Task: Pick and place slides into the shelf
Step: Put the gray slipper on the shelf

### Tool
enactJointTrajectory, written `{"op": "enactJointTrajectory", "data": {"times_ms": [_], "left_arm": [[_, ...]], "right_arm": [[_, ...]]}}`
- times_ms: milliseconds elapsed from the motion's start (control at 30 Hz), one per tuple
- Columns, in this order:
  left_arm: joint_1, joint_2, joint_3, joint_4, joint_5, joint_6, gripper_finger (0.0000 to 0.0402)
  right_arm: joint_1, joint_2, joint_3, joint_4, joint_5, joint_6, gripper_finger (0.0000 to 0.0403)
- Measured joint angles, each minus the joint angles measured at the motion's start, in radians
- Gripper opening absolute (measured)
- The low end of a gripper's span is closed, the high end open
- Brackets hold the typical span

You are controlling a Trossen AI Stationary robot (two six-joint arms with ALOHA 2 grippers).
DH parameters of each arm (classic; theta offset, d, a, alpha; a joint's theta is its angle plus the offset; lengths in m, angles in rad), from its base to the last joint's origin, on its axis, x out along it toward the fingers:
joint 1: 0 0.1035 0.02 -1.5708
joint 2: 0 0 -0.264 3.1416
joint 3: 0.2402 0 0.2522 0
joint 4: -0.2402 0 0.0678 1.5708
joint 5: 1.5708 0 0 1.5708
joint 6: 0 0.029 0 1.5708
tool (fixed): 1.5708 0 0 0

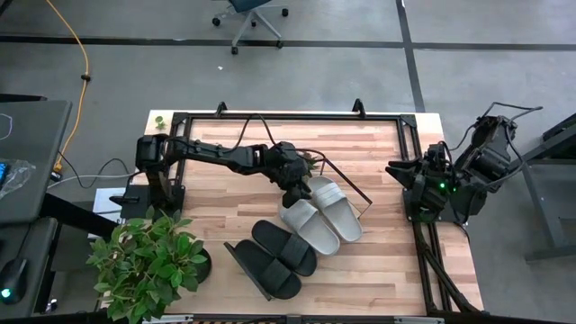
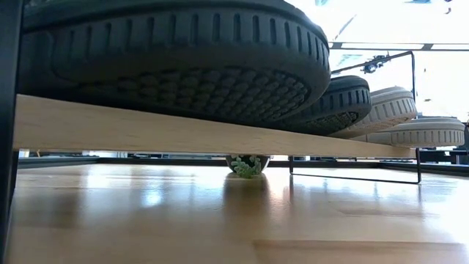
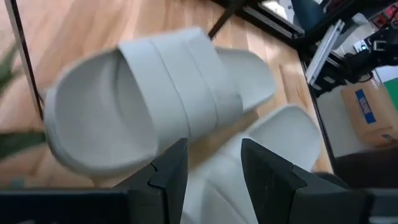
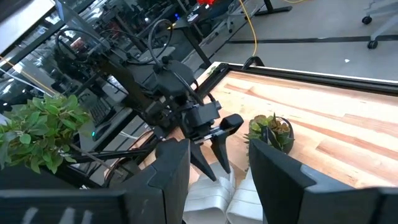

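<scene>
All the slides rest sole-down in a row on the shelf's (image 2: 146, 128) light-wood plank, whose black end frame (image 1: 241, 263) shows near the table's near edge. The two black slides (image 1: 281, 245) (image 1: 262, 270) are at that end and fill the low view (image 2: 168, 59). The two grey slides (image 1: 310, 226) (image 1: 336, 207) lie beyond them. My left gripper (image 1: 295, 193) hovers open just over the grey pair (image 3: 124, 106) (image 3: 286, 137), touching neither; it also shows in the right wrist view (image 4: 217, 152). My right gripper (image 1: 416, 191) waits open at the table's right edge.
A small potted plant (image 1: 311, 162) stands behind the shelf, close to the left gripper. A big leafy plant (image 1: 148, 261) occupies the near left corner. Black rails (image 1: 288, 115) border the tabletop. Bare wood lies near the right half's near edge.
</scene>
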Motion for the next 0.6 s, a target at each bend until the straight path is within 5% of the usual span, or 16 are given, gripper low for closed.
{"op": "enactJointTrajectory", "data": {"times_ms": [600], "left_arm": [[0.0, 0.068, -0.001, 0.038, -0.054, -0.009, 0.0138]], "right_arm": [[0.0, 0.0, 0.0, -0.001, -0.001, -0.003, 0.0156]]}}
